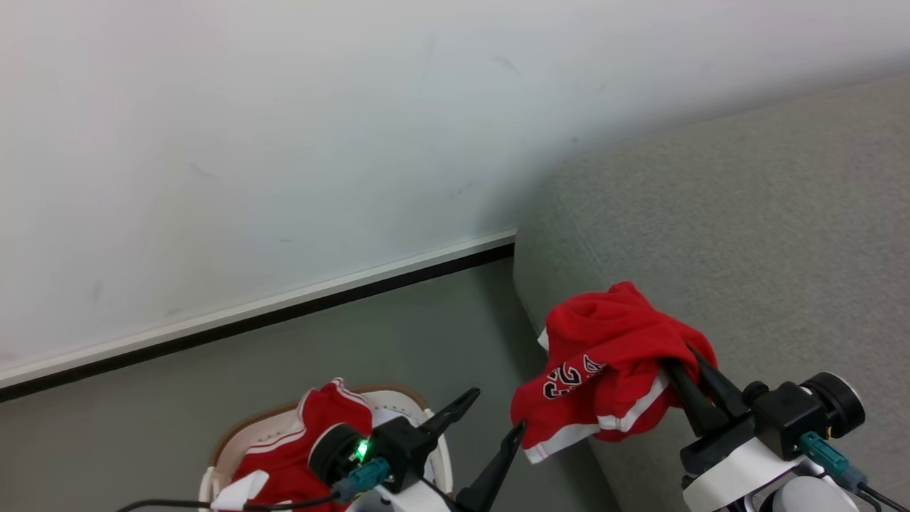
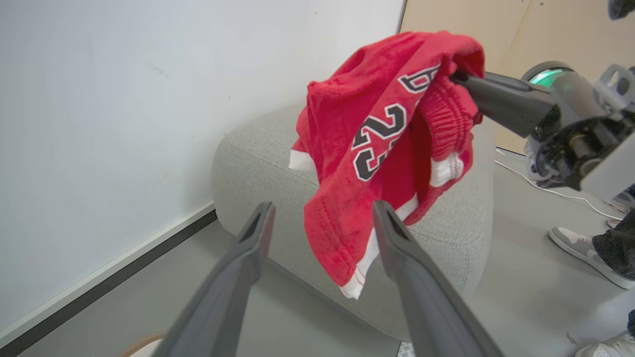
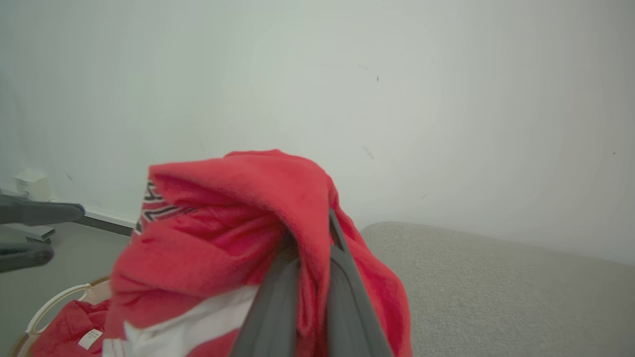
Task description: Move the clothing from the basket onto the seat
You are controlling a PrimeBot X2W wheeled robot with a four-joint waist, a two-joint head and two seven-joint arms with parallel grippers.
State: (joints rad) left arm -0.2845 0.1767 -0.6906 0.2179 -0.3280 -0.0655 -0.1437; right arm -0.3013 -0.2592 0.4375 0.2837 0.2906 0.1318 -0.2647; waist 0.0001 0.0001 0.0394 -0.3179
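At the sofa's (image 1: 746, 235) rounded left corner, the right tool (image 1: 679, 361) reaches in from the lower right, forearm low, fingers angled up and left. Its jaws are narrow, pinched on a bunched fold of the red garment (image 1: 611, 341). In the right wrist view that tool (image 3: 312, 238) has cloth (image 3: 238, 198) draped over both fingers. The garment hangs in a lump, dark "23" lettering facing left, white-trimmed hem lowest. It hangs over the corner edge, hem past the sofa's side and above the floor (image 1: 391, 334). Can't tell if the cloth touches the upholstery.

The left tool (image 1: 496, 410) sits above the right part of the basket (image 1: 249, 423), fingers pointing up and right toward the garment. Jaws wide, nothing between them. Its right fingertip is just beside the hanging hem; contact unclear. In the left wrist view the spread tool (image 2: 322, 208) frames the hem (image 2: 357, 124), and the right tool (image 2: 459, 77) enters from the right.

A second red garment (image 1: 284, 455) with white stripes and a white label lies in the basket on the floor.

Open grey seat surface spreads right and back of the held garment. Wall (image 1: 284, 142) and baseboard (image 1: 284, 306) run behind; a bare floor strip separates basket and sofa. A person's shoe (image 2: 580, 248) stands on the floor past the sofa's far side.
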